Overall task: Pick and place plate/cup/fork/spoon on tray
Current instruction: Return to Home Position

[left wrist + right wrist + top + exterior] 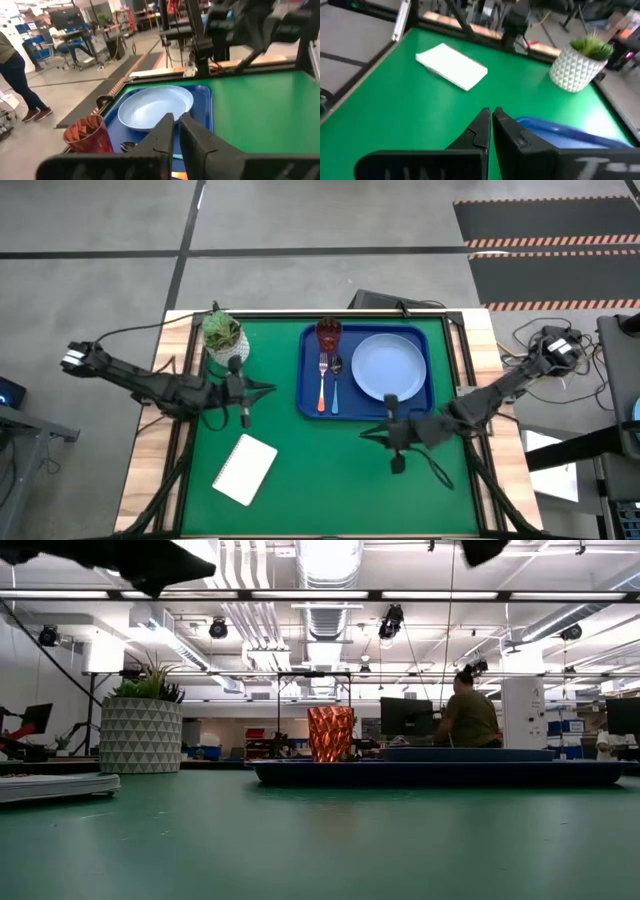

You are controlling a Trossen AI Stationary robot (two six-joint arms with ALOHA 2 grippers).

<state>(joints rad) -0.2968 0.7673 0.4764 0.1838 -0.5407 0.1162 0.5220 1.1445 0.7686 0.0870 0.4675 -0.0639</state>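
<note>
High view first: tray (pixel 312 370) sitting toward the far right of the green mat (pixel 300 470), and loaded. Plate (pixel 389 367) filling the tray's right half, cup (pixel 329 333) standing upright in the far left corner, fork (pixel 322 380) and spoon (pixel 336 376) lying side by side down the left part, fork on the outside, spoon between fork and plate. Left gripper (pixel 268 390) poised over the mat just left of the tray, fingers pressed together, carrying nothing. Right gripper (pixel 366 432) hovering over the mat just off the tray's near edge, below the plate, fingers likewise closed and empty. Left wrist view confirming it: two dark fingers (pixel 161 134) nearly touching, plate (pixel 155 106) and cup (pixel 88 135) lying beyond them on the tray (pixel 205 107). Right wrist view the same, fingers (pixel 479 131) meeting at the tips, a corner of the tray (pixel 555 131) just beside them, white notepad (pixel 451 65) and potted plant (pixel 579 62) farther off on the mat. Notepad (pixel 245 469) near the front left from above, plant (pixel 223 332) at the far left corner. Low view: cup (pixel 330 734) rising above the tray rim (pixel 440 773), plant pot (pixel 140 735) at left, a person (pixel 468 715) standing in the room behind, back turned.
</note>
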